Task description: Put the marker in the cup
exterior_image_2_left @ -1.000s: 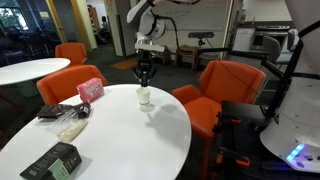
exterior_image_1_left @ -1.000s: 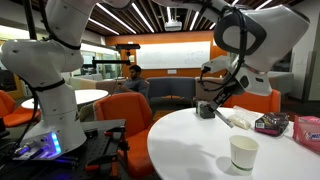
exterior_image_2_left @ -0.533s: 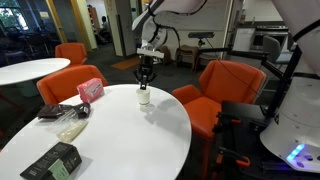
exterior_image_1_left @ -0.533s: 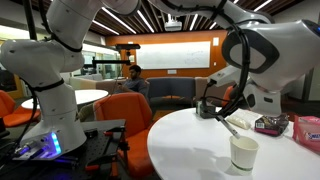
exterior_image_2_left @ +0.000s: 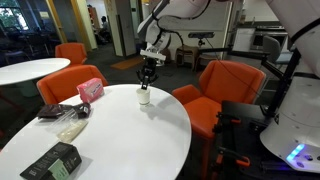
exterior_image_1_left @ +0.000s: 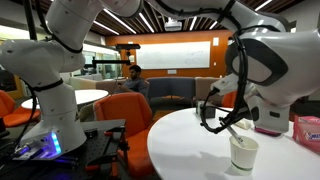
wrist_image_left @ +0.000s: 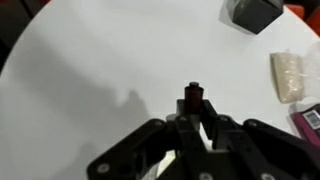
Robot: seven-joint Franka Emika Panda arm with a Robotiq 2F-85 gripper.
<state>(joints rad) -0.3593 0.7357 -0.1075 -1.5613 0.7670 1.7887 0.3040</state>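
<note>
Above the round white table point(exterior_image_2_left: 130, 135), the gripper point(exterior_image_2_left: 146, 80) hangs over the white cup point(exterior_image_2_left: 144, 97), fingers pointing down at its open mouth. The cup stands upright near the table's edge, and in both exterior views the gripper is close above it. The wrist view shows the grasp. The two dark fingers point(wrist_image_left: 212, 128) are clamped on the marker point(wrist_image_left: 193, 97), and its dark, blunt end sticks out from between them against the white tabletop. The marker is thus held in the air by the gripper, pinched between the pads. In one exterior view the marker can be made out, slanting down from the fingers, and its lower tip has reached the cup's mouth.

Well apart from the cup, the rest of the table carries a small cluster of things. A pink box point(exterior_image_2_left: 90, 89) sits at one edge, with a pale packet point(exterior_image_2_left: 70, 126) near it. A black box point(exterior_image_2_left: 50, 160) lies closer to the camera in that exterior view. The wrist view catches the black box and the pale packet along its right side. Orange chairs point(exterior_image_2_left: 215, 85) stand around the table.
</note>
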